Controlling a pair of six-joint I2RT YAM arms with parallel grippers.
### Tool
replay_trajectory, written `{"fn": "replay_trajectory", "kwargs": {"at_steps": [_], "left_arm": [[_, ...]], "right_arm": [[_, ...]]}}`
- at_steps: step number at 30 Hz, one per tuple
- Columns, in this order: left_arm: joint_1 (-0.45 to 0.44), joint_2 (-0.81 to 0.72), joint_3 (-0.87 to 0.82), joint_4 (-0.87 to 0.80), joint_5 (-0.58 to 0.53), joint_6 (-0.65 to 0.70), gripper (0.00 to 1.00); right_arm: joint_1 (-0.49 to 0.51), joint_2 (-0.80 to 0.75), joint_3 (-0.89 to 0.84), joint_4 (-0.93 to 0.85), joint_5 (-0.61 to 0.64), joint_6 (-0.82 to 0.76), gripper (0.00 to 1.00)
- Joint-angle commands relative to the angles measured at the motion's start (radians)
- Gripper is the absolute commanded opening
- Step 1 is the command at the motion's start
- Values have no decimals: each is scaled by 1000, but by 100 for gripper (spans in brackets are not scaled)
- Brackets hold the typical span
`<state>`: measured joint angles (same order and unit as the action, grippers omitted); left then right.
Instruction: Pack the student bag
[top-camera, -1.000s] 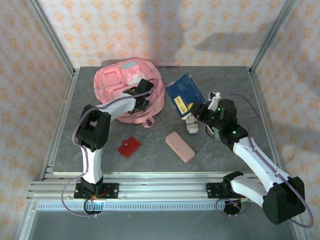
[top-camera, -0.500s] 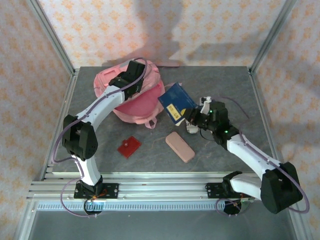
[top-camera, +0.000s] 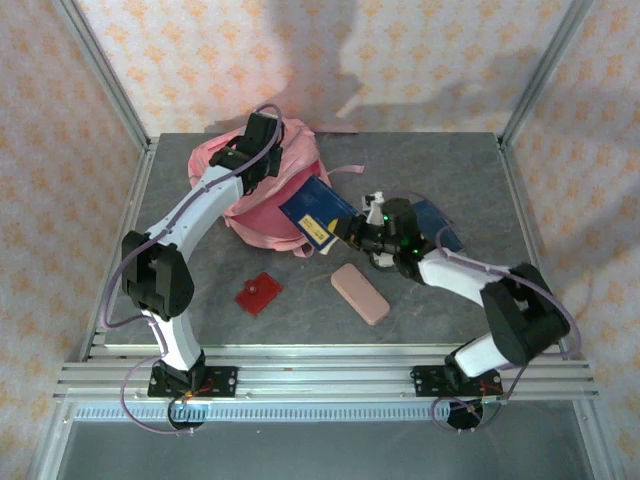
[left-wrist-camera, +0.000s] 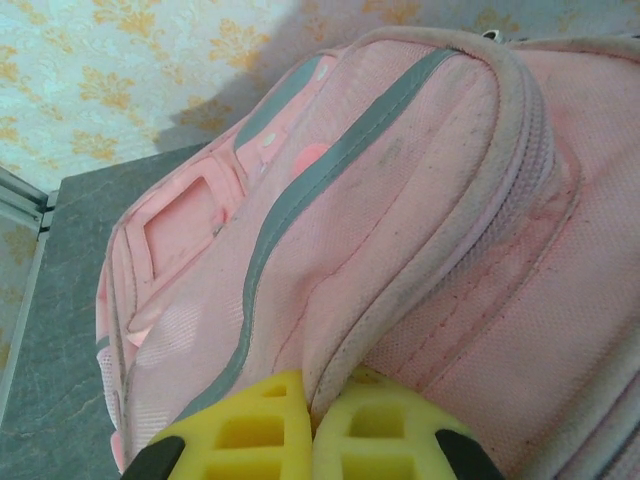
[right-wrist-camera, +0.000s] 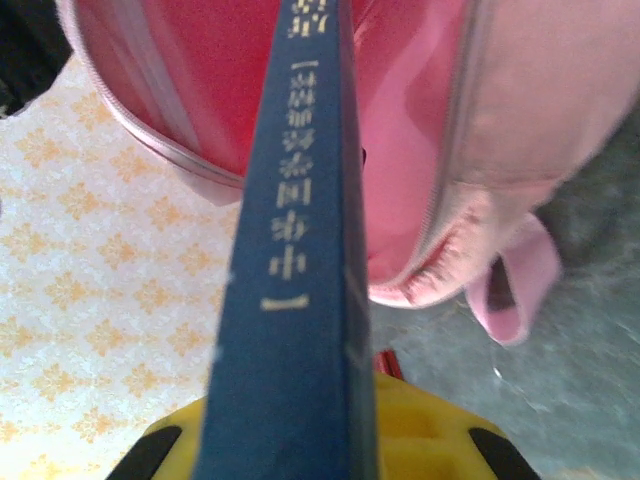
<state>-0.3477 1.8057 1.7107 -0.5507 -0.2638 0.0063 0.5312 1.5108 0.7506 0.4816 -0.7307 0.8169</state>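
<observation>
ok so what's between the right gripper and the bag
The blue book, clamped by the right gripper at its near end, its far end at the open mouth of the student bag; seen in top external and right wrist views.

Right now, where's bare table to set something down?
Bare: the far right corner of the table, beyond the second blue book; the near strip between red card and pencil case. Crowded: centre, where backpack, held book and right gripper meet.
</observation>
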Motion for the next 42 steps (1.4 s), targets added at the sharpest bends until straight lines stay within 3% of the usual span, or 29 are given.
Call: {"fn": "replay_trajectory", "kwargs": {"at_steps": [1,13,19,22,25,28,31,32,42], "left_arm": [[7,-74,91,34,-18,-72,0],[9,-50,154,-6,27,-138,0],[9,-49,159,-17,41,-146,0],[9,-52,155,-16,46,-148,0],[9,-58,137,-3,56,-159,0],[9,-57,125,2,51,-160,0],[9,-51,120,0,32,-154,0],[9,-51,117,1,27,-154,0],[15,-53,58,33,-2,-154,0]], "right_arm": [[19,78,101,213,-21,77,0],[43,562,539,313,41,336,0],[81,827,942,61,134,348,0],[93,953,1125,36,153,391,1],[106,1074,1359,-125,192,370,10],[108,1151,1512,-279,184,350,35],[108,1105,1482,-397,186,266,54],[107,1071,1436,-408,186,240,56],[99,688,888,-396,151,69,57]]}}
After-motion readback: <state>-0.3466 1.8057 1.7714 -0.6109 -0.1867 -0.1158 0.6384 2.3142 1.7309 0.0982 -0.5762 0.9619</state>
